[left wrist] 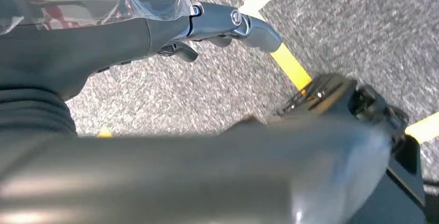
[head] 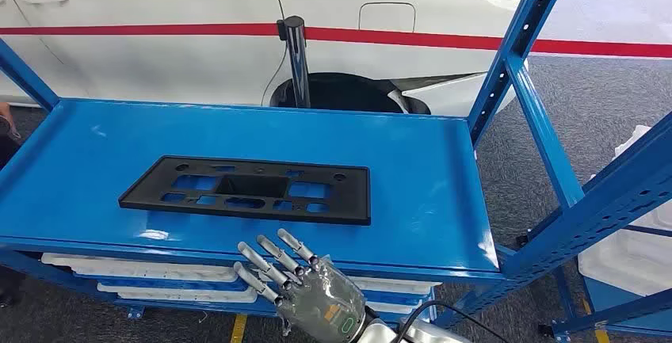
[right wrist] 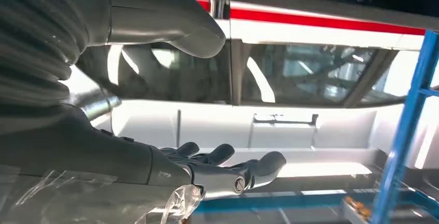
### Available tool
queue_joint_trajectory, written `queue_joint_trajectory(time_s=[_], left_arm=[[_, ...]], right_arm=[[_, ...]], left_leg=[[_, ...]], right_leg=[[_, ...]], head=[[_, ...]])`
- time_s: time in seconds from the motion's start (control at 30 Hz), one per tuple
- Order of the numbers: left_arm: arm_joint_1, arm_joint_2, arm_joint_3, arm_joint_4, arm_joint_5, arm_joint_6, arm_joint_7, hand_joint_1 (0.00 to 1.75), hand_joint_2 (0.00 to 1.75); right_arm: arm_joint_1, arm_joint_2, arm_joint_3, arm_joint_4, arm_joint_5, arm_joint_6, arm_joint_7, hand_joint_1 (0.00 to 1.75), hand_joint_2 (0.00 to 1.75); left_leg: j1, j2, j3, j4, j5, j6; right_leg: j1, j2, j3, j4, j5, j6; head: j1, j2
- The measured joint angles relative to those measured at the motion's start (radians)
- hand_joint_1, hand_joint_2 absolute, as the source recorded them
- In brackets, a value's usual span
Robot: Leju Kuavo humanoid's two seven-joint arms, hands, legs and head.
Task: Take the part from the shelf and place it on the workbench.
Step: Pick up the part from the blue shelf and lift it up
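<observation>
Right robot hand [head: 305, 283] hovered at the front edge of the blue shelf [head: 428, 200], fingers [head: 273, 268] spread wide, holding nothing, just short of the part. Black flat part [head: 250, 189] lay flat on the shelf top, near its middle, untouched. Left robot hand [left wrist: 222, 25] hung over grey floor [left wrist: 362, 22] with yellow lines, fingers loosely apart, empty. White car [head: 198, 10] stood behind the shelf.
</observation>
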Motion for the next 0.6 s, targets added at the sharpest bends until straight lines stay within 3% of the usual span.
queue_joint_trajectory(time_s=[0.07, 0.1, 0.17, 0.23, 0.37, 0.43, 0.5, 0.53, 0.57, 0.6], left_arm=[[0.001, 0.0, 0.0, 0.0, 0.0, -0.001, 0.0, 0.0, 1.75], [0.002, -0.001, 0.0, 0.0, -0.001, -0.001, 0.0, 0.0, 1.75], [0.002, -0.001, 0.0, 0.0, -0.004, -0.001, -0.001, 0.0, 1.75], [0.0, -0.001, 0.0, 0.0, -0.009, -0.002, -0.003, 0.0, 1.75], [-0.001, 0.0, 0.0, 0.0, -0.017, -0.01, -0.008, 0.0, 1.75], [0.0, 0.0, -0.001, 0.0, -0.021, -0.012, -0.009, 0.0, 1.75], [0.0, 0.0, 0.0, 0.0, -0.023, -0.013, -0.011, 0.0, 1.75], [-0.001, 0.0, 0.0, 0.0, -0.024, -0.014, -0.013, 0.0, 1.75], [-0.003, 0.0, 0.0, 0.0, -0.024, -0.014, -0.014, 0.0, 1.75], [-0.005, 0.0, 0.0, 0.0, -0.024, -0.015, -0.016, 0.0, 1.75]], right_arm=[[0.009, 0.0, -0.006, 0.006, -0.006, -0.009, 0.003, 0.0, 1.75], [0.017, 0.0, -0.011, 0.011, -0.013, -0.018, 0.006, 0.0, 1.75], [0.03, 0.0, -0.023, 0.025, -0.022, -0.034, 0.015, 0.0, 1.75], [0.046, 0.001, -0.037, 0.046, -0.031, -0.045, 0.031, 0.0, 1.75], [0.073, -0.002, -0.084, 0.123, -0.06, -0.071, 0.088, 0.0, 1.75], [0.079, -0.007, -0.115, 0.166, -0.071, -0.082, 0.113, 0.0, 1.75], [0.086, -0.015, -0.144, 0.204, -0.08, -0.086, 0.133, 0.0, 1.75], [0.089, -0.02, -0.156, 0.22, -0.083, -0.087, 0.14, 0.0, 1.75], [0.092, -0.025, -0.168, 0.233, -0.084, -0.088, 0.147, 0.0, 1.75], [0.096, -0.029, -0.178, 0.244, -0.085, -0.089, 0.153, 0.0, 1.75]], left_leg=[[-0.001, -0.001, 0.001, 0.0, -0.001, 0.001], [-0.002, -0.001, 0.002, 0.001, -0.001, 0.001], [-0.003, -0.002, 0.005, 0.004, -0.005, -0.003], [-0.006, -0.003, 0.004, 0.008, -0.01, -0.01], [-0.004, -0.002, 0.0, 0.019, -0.021, -0.029], [0.002, -0.002, -0.033, 0.094, -0.065, -0.043], [0.008, -0.002, -0.102, 0.239, -0.13, -0.055], [0.01, -0.001, -0.131, 0.298, -0.148, -0.058], [0.012, -0.001, -0.143, 0.321, -0.148, -0.059], [0.012, -0.001, -0.132, 0.299, -0.127, -0.059]], right_leg=[[0.0, 0.0, 0.002, -0.012, 0.019, -0.002], [0.001, 0.0, 0.017, -0.046, 0.046, -0.004], [0.001, -0.001, 0.087, -0.193, 0.116, -0.009], [0.003, -0.002, 0.136, -0.296, 0.152, -0.015], [0.005, -0.001, 0.142, -0.313, 0.158, -0.033], [0.0, -0.002, 0.142, -0.315, 0.161, -0.041], [0.0, -0.002, 0.14, -0.315, 0.161, -0.044], [0.0, -0.003, 0.139, -0.315, 0.161, -0.044], [0.0, -0.003, 0.14, -0.315, 0.161, -0.043], [0.0, -0.002, 0.142, -0.315, 0.16, -0.043]], head=[[0.0, 0.0], [0.0, 0.0], [0.0, 0.0], [0.0, 0.0], [-0.002, 0.0], [-0.003, 0.0], [-0.004, 0.0], [-0.004, 0.0], [-0.004, 0.0], [-0.004, 0.0]])
